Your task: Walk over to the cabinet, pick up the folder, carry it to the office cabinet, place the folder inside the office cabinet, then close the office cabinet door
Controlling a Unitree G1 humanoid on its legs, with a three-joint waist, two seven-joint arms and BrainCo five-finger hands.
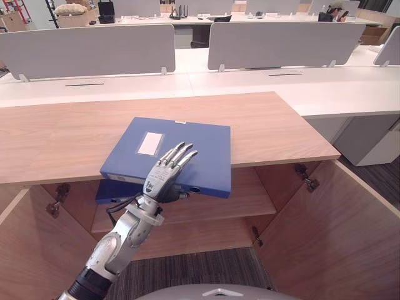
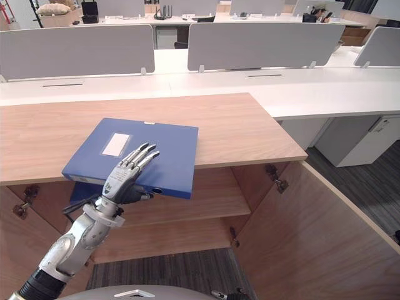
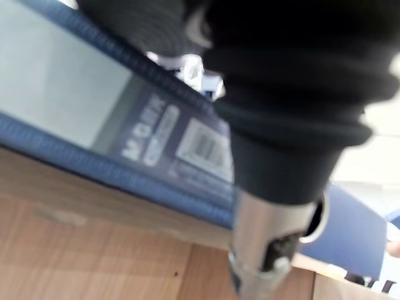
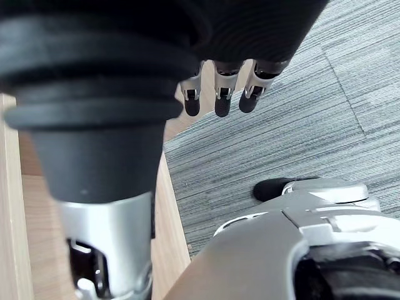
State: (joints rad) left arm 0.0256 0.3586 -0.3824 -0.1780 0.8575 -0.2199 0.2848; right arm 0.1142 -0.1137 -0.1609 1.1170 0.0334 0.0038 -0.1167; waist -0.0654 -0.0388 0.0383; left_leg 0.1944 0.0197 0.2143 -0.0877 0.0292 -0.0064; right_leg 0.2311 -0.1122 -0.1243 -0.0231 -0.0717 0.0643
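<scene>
Blue folder [image 1: 187,147] lies flat on the cabinet's wooden counter [image 1: 275,131], left of centre at the front edge; its spine overhangs that edge, towards the robot. Left hand [image 1: 164,178] is at the spine, fingers raised, straight and spread; the thumb sits at the spine face, but whether it hooks beneath cannot be confirmed, so no closed grip is evident. Right hand [image 4: 220,94] hangs over the carpet, fingers relaxed, holding nothing. Both cabinet doors stand open; a second blue item [image 1: 109,190] lies on the shelf [image 1: 244,197] below.

Assessment: board covers appear stiff and should carry flat without sagging; the surface looks smooth, so slip is likely; weight depends on contents, which are not visible. Recommended hold: the overhanging spine, fingers above, thumb beneath.
</scene>
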